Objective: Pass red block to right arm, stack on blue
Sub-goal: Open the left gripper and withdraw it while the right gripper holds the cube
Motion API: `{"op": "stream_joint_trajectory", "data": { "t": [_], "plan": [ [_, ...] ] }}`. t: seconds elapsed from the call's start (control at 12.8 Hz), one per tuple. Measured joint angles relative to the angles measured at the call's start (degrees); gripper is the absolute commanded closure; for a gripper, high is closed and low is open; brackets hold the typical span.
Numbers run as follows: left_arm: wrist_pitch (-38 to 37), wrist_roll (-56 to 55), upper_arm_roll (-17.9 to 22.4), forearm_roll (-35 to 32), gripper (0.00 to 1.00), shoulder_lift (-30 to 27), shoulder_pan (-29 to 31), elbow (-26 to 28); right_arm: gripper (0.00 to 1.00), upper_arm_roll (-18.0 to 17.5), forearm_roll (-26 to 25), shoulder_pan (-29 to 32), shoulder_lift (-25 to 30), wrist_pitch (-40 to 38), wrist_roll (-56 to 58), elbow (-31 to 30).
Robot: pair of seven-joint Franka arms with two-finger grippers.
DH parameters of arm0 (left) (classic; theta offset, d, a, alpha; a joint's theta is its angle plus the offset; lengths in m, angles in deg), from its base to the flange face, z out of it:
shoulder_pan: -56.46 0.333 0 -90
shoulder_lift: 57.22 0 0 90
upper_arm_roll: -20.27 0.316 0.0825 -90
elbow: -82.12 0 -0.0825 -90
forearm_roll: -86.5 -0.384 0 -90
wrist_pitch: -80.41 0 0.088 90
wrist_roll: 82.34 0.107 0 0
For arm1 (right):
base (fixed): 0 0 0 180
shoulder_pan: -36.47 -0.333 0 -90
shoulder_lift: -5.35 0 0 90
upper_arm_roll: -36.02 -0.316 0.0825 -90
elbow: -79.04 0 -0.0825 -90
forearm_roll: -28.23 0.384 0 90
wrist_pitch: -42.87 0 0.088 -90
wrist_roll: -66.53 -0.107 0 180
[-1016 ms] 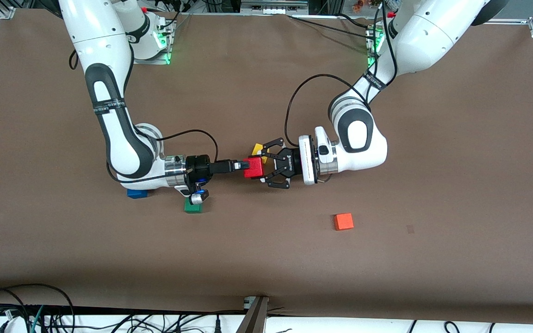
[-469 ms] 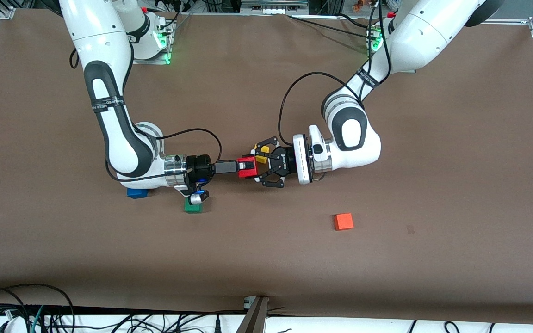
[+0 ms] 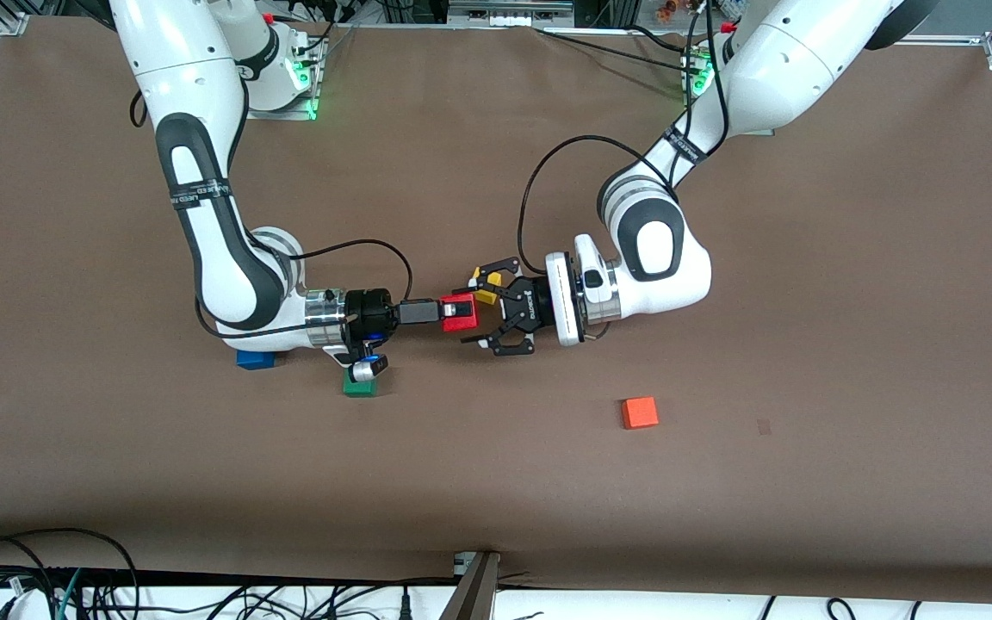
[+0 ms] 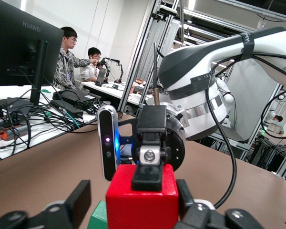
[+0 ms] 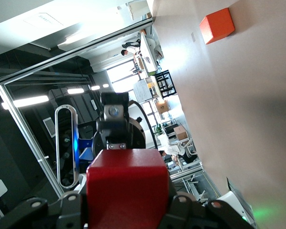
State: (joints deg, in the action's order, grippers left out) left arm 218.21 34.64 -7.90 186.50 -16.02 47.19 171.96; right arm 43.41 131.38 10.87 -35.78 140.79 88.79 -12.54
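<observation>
The red block [image 3: 459,312] hangs in the air over the table's middle, between the two grippers. My right gripper [image 3: 451,311] is shut on it; in the left wrist view one slim black finger [image 4: 148,177] presses on the block's top face [image 4: 142,206]. My left gripper [image 3: 475,312] is open, with its linkage fingers [image 4: 79,199] spread to either side of the block and a gap showing. The block fills the lower part of the right wrist view [image 5: 126,188]. The blue cube [image 3: 255,360] lies on the table, half hidden under the right arm's wrist.
A green cube [image 3: 360,387] lies under the right wrist camera, nearer to the front camera than the blue one, and shows in the left wrist view [image 4: 99,217]. A yellow cube [image 3: 485,295] is partly hidden by the left gripper. An orange-red cube [image 3: 639,412] lies toward the left arm's end.
The left arm brought the red block toward the right arm's end and between the right fingers. The left gripper's fingers have since spread open, and the block stays in the right gripper.
</observation>
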Motion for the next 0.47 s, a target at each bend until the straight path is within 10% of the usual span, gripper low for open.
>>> {"op": "stream_joint_trajectory", "data": {
  "t": [0.23,0.47],
  "plan": [
    [0.1,-1.2,0.1,0.0,0.00,-0.2,0.4,-0.3,0.98,1.1,-0.9,0.0,0.3,0.0,0.0,0.1],
    [-1.2,-6.2,0.3,-3.9,0.00,-1.3,2.7,-0.2,0.98,8.1,-12.3,0.2,3.0,-0.8,-1.5,0.3]
  ]
}}
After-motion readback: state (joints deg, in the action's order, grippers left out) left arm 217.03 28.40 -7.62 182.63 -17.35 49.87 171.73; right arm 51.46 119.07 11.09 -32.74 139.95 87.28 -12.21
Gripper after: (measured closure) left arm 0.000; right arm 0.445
